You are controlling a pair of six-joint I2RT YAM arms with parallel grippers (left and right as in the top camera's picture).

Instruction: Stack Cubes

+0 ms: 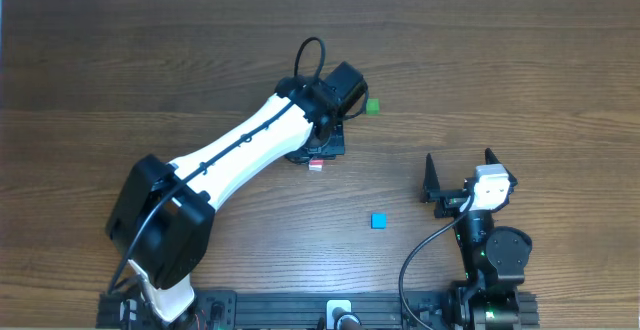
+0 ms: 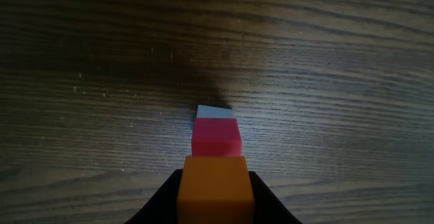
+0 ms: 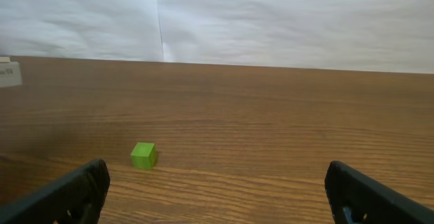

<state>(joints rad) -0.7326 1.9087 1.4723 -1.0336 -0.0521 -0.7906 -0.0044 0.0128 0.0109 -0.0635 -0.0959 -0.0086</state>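
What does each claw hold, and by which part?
Left claw grips the orange cube by its two opposite sides. Right claw is open and empty.

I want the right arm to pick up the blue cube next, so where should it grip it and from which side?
Probably from straight above, closing on two opposite side faces of the blue cube. It sits flat on the table with nothing beside it, so all sides are free, and the right gripper is open.
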